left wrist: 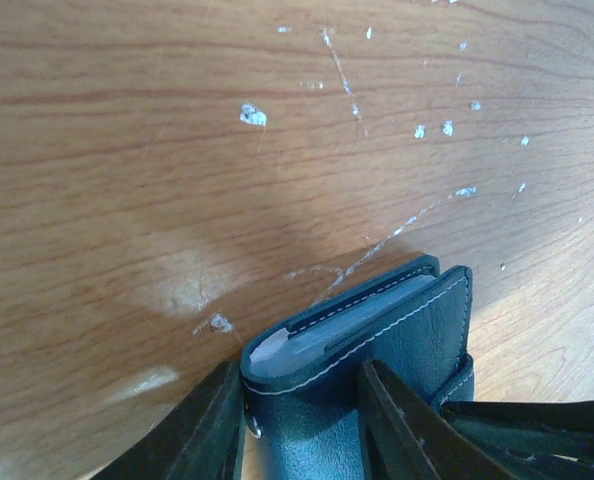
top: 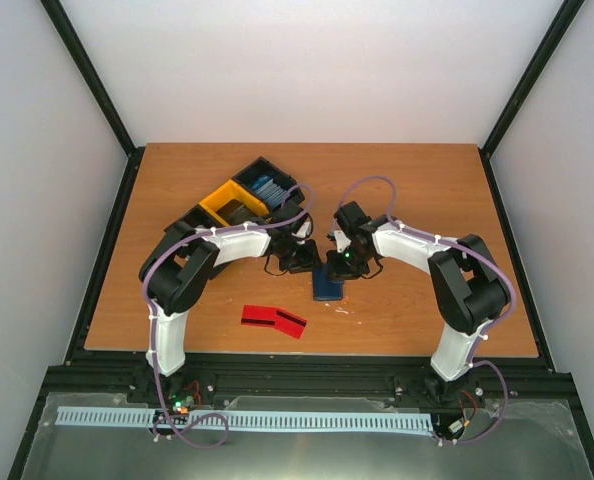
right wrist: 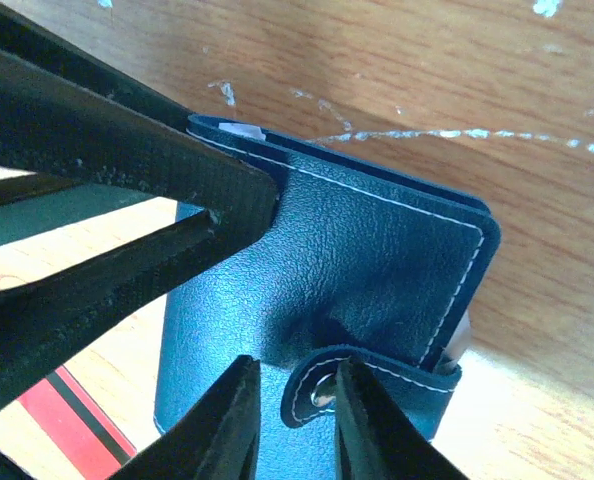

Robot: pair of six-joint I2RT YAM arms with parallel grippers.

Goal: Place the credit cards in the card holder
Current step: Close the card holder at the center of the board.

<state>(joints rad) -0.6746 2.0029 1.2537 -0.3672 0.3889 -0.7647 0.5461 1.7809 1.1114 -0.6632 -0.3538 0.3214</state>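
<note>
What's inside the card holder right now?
The card holder is folded shut. Only pale, clear sleeves peek out along its edge and by the snap tab. The rest of the inside is hidden by the cover.

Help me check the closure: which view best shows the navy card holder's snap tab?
Right wrist: the stitched navy snap tab with its metal snap fills the lower centre, close up. Left wrist shows one edge of the dark navy folding card holder, no clear tab. Top external shows only a small blue patch.
</note>
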